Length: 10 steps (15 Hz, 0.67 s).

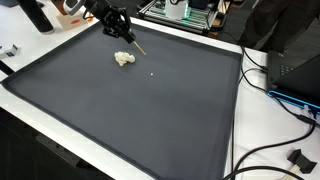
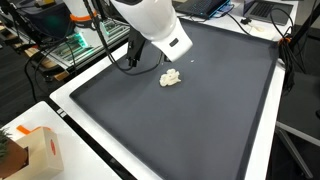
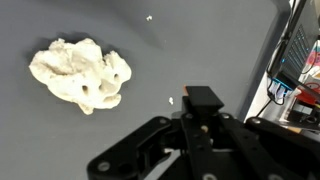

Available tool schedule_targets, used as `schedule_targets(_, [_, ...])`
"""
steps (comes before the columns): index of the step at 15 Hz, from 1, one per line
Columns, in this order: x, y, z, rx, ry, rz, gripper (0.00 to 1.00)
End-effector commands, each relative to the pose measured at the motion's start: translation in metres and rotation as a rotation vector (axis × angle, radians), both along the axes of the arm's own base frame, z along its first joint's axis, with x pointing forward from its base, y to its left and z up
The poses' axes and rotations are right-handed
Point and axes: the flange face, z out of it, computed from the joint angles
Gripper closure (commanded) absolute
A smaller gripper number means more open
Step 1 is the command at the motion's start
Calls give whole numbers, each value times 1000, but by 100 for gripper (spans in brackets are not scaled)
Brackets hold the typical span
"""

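Observation:
A crumpled white lump (image 1: 124, 59) lies on the dark grey mat (image 1: 150, 115) near its far edge; it also shows in an exterior view (image 2: 171, 78) and at the left of the wrist view (image 3: 82, 73). My gripper (image 1: 126, 36) hangs just above and beside the lump, not touching it. Its fingers (image 3: 203, 100) are closed together on a thin light tan stick (image 1: 140, 48) that slants down toward the mat. In an exterior view the white wrist housing (image 2: 155, 25) hides most of the gripper. Two tiny white specks (image 3: 150, 17) lie on the mat nearby.
The mat (image 2: 210, 120) sits on a white table (image 1: 240, 150). Black cables (image 1: 275, 85) and dark equipment lie at one side. Electronics racks (image 1: 185, 12) stand behind the mat. A cardboard box (image 2: 35, 150) sits at a table corner.

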Motion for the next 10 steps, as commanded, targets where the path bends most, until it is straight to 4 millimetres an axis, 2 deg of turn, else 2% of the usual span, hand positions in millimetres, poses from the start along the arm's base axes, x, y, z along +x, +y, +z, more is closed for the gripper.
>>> schedule_targets(1, [4,-5,-6,12,20,-77,97])
schedule_targets(10, [6,-7,-5,-23,53,-179,97])
